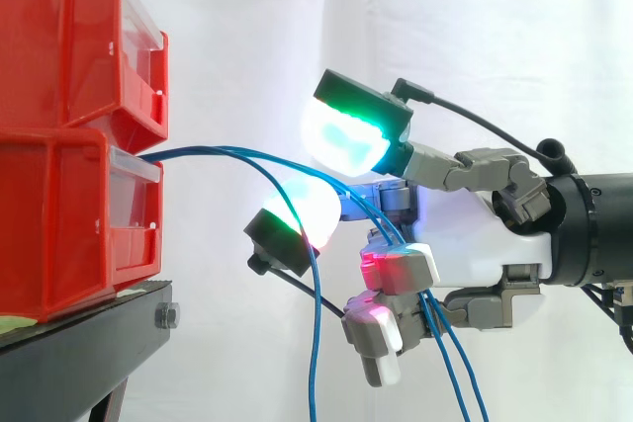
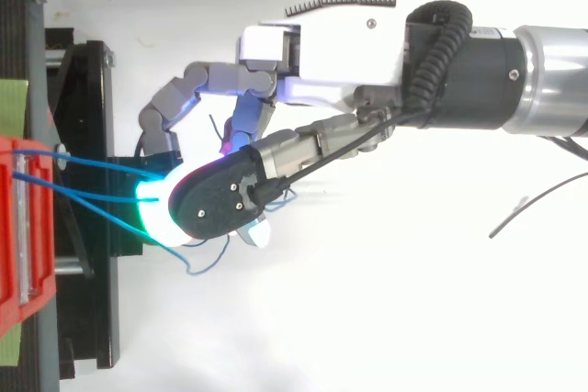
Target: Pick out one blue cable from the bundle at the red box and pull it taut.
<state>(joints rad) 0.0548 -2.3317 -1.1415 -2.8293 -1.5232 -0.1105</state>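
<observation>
Hand (image 1: 475,239) apparently clasps cables (image 1: 315,343) (side view)

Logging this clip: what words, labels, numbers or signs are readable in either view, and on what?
No text can be read in either view.
Red bins: clear front panels, no label or print visible.
Hand: no legible marking.
Black stand: no legible marking.
Green tape: blank.

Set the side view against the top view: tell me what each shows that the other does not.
Side view: the red bins are stacked one on the other, and the blue cables hang down below the hand, whose fingers curl round them. Top view: the cables leave the bin apart, side by side, and a slack loop lies beside the hand. Both: the hand at the cables, short of the bins on their black stand.
</observation>
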